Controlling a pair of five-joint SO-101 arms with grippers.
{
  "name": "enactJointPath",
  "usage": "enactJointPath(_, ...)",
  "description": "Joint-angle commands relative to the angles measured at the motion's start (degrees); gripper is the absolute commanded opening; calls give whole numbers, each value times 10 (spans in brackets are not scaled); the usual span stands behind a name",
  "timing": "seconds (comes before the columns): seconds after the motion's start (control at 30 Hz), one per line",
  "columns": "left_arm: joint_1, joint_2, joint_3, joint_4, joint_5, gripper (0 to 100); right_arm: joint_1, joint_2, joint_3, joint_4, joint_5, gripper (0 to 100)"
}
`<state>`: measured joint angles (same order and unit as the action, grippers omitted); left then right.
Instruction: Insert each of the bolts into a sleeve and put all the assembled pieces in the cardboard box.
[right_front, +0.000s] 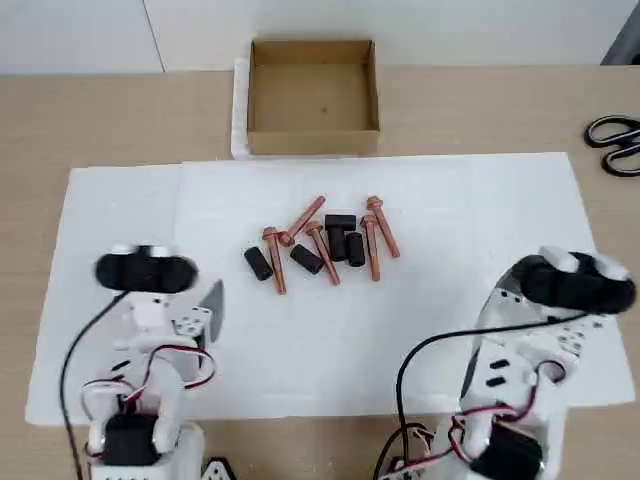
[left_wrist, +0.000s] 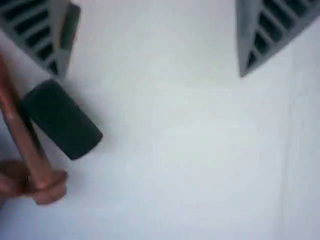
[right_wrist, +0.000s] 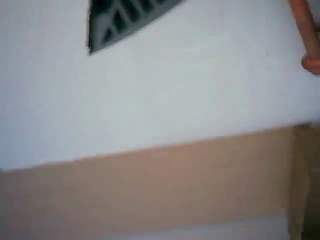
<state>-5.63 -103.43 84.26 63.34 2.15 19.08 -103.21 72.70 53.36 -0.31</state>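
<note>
Nearest the lens, at the left, we found the left gripper (left_wrist: 150, 75) hanging over the white sheet (right_front: 130, 330), its fingers spread apart and holding nothing. Just ahead of it lay the leftmost sleeve (left_wrist: 60, 120), a short black cylinder just beside a copper bolt (left_wrist: 22, 135).

At mid-table the other bolts (right_front: 322, 250) and sleeves (right_front: 340, 240) lay loose in one cluster, none assembled. The cardboard box (right_front: 245, 95) stood empty beyond the sheet.

We judged the bolts stiff, light and smooth, so apt to roll. They are best pinched across the shank near mid-length. The sleeves looked equally light and should be gripped across the round body, with the bore left free.

At the right, the right gripper (right_wrist: 125, 22) sat near the sheet's edge, and we could not tell whether it was apart or together. Scissors (right_front: 615, 145) lay far right on the table (right_front: 60, 110).

The high view gave the whole layout. The left wrist view alone revealed the finger gap, and the right wrist view added one bolt's end beside the sheet's border.
</note>
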Motion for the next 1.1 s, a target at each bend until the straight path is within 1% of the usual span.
enactJointPath(0.0,-35,-4,-64,4,-16,212,-3,3,-80,18,11,159)
enactJointPath(0.07,-46,-4,-76,3,-38,212,-4,4,-98,33,27,159)
enactJointPath(0.2,-47,23,-97,8,-44,212,-4,40,-126,58,48,159)
enactJointPath(0.3,-47,104,-136,6,-43,212,-4,113,-160,80,51,159)
enactJointPath(0.43,-44,261,-215,6,-43,212,-12,249,-229,116,51,159)
enactJointPath(0.5,-44,344,-253,6,-43,212,-37,322,-273,157,52,159)
enactJointPath(0.6,-44,460,-298,4,-43,212,-104,429,-336,225,53,159)
enactJointPath(0.77,-44,606,-317,-65,-43,212,-236,603,-410,307,62,160)
enactJointPath(0.83,-44,648,-316,-93,-42,212,-269,663,-435,320,79,160)
enactJointPath(0.9,-43,679,-316,-113,-25,212,-276,716,-471,325,87,160)
enactJointPath(1.0,-43,710,-316,-139,18,212,-269,771,-525,324,85,160)
enactJointPath(1.07,-42,726,-316,-155,32,212,-268,800,-553,320,84,160)
